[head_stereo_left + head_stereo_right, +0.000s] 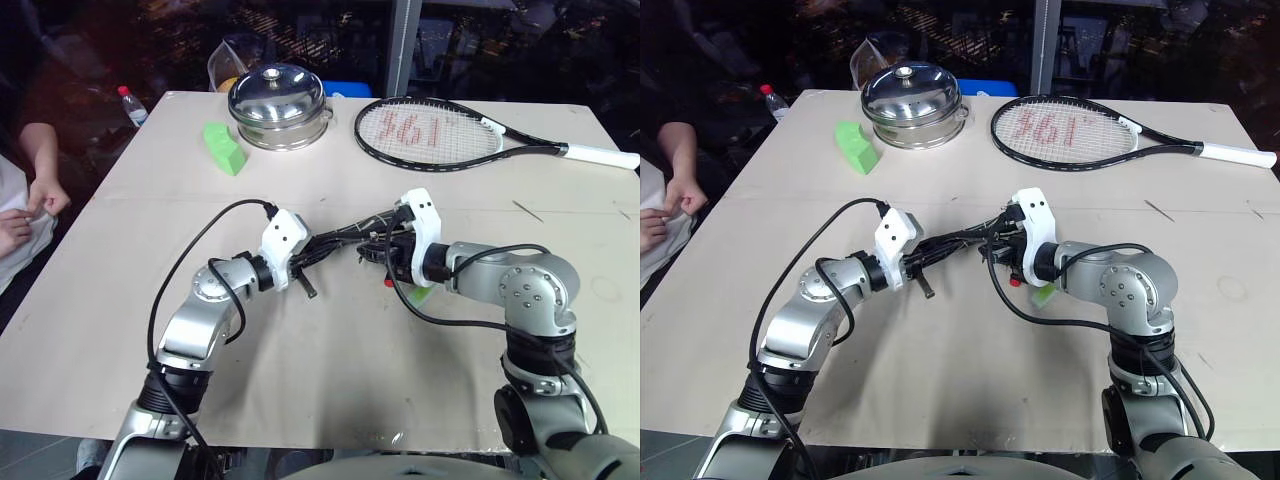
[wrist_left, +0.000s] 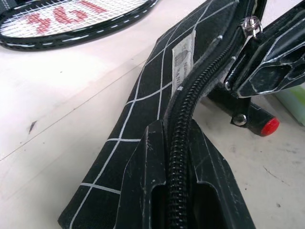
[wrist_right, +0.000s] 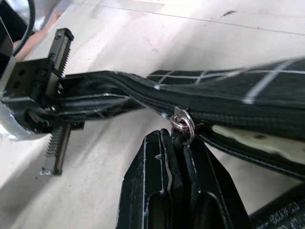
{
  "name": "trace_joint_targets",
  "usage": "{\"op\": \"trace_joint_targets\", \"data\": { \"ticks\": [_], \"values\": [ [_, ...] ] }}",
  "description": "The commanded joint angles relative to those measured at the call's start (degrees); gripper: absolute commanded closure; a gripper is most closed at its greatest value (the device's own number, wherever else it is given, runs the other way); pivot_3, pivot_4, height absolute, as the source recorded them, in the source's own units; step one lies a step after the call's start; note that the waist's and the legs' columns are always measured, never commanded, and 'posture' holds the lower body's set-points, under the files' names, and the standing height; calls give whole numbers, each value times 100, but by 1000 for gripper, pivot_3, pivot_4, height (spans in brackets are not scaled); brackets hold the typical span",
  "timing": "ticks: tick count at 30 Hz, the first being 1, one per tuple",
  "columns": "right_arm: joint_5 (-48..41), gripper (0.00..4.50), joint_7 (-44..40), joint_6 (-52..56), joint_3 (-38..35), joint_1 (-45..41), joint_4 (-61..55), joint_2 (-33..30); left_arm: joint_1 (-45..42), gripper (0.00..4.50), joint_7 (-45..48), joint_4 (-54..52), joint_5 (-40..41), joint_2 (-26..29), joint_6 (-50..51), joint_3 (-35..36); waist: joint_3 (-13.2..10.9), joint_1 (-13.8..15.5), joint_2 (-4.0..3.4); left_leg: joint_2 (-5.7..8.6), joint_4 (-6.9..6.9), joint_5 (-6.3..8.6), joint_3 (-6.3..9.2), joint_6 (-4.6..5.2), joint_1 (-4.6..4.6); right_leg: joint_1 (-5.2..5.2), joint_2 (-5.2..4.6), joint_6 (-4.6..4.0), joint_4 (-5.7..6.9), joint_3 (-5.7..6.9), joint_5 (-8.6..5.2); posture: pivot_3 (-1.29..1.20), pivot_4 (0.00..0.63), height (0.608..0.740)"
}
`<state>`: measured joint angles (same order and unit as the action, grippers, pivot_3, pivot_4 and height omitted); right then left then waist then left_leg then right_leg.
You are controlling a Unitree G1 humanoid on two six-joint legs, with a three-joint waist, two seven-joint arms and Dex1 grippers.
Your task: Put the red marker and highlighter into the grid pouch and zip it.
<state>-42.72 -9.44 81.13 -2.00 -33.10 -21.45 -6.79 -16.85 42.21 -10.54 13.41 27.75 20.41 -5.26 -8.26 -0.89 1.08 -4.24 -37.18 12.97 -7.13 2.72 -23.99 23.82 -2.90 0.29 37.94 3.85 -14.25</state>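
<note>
Left wrist view: left end effector (image 2: 178,191) pinching the zipper edge of the grid pouch (image 2: 157,95), held up between both arms above the tabletop (image 1: 330,370). Right end effector (image 3: 177,191) pressed together on the zipper pull (image 3: 183,125). Red marker (image 2: 257,123) beneath the pouch, red end showing. Highlighter (image 1: 421,294) on the tabletop under the right wrist.

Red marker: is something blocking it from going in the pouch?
Yes. The red marker lies on the table under the grid pouch, whose zipper is closed between the left gripper and right gripper.
</note>
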Motion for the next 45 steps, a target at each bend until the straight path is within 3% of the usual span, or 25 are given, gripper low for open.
{"op": "trace_joint_targets", "data": {
  "ticks": [1,15,18,19,21,24,25,27,31,38,45],
  "values": [
    [10,4470,-23,-28,69,-154,-67,79,-132,4500,-109,-118,-106,-135,-120,-137,0,2,0,0,0,0,0,0,0,0,0,0,0,0,0,0,150,740],
    [489,4470,-124,-419,520,-178,306,221,-644,4500,-631,-99,-517,-934,67,-632,-6,5,2,2,-1,0,2,0,-5,0,2,1,-2,1,0,0,150,740],
    [641,4470,-321,-732,682,-126,231,-16,-643,4500,-619,-100,-439,-975,104,-559,-9,-3,1,2,0,0,1,0,-5,1,3,1,-2,0,0,0,150,740],
    [659,3843,-424,-816,695,-73,141,-155,-621,4500,-582,-102,-389,-945,106,-498,-10,-1,1,2,0,0,2,0,-5,2,6,1,-2,1,0,0,150,740],
    [644,3353,-657,-944,710,32,-114,-467,-575,4500,-497,-103,-314,-864,82,-391,-11,1,0,2,0,0,2,0,-5,2,9,1,-3,1,0,0,150,740],
    [438,2047,-1149,-1044,452,267,-824,-1263,-469,4500,-227,-86,-218,-585,-39,-219,-22,12,-3,4,-1,0,6,0,-14,4,8,2,-6,4,0,0,150,740],
    [364,2047,-1307,-1064,295,319,-1097,-1577,-427,4500,-125,-92,-194,-474,-82,-178,-24,13,-3,4,-2,0,7,1,-17,7,8,2,-7,5,-1,0,150,740],
    [72,2566,-1465,-919,-39,326,-1466,-1906,-373,4500,-35,-88,-172,-335,-163,-129,-28,16,-3,5,-3,0,9,1,-29,20,2,2,-7,6,0,0,150,740],
    [-416,4371,-1259,-605,-504,182,-1799,-1862,-283,4500,17,-110,-130,-250,-234,-108,-28,0,-2,0,-3,0,15,0,-40,35,6,1,-4,6,0,0,150,740],
    [-25,4449,-496,-401,-370,-46,-1311,-1575,-240,4500,57,-217,-94,-284,-259,-183,-28,16,-3,2,-13,-4,23,-4,-67,51,11,1,-1,12,1,0,150,740],
    [1030,4449,-327,-1177,737,-248,-386,-1559,-198,4500,68,-362,-150,-310,-258,-282,-29,3,-3,7,-16,-4,20,-3,-70,53,22,2,0,12,1,0,150,740]
  ]
}}
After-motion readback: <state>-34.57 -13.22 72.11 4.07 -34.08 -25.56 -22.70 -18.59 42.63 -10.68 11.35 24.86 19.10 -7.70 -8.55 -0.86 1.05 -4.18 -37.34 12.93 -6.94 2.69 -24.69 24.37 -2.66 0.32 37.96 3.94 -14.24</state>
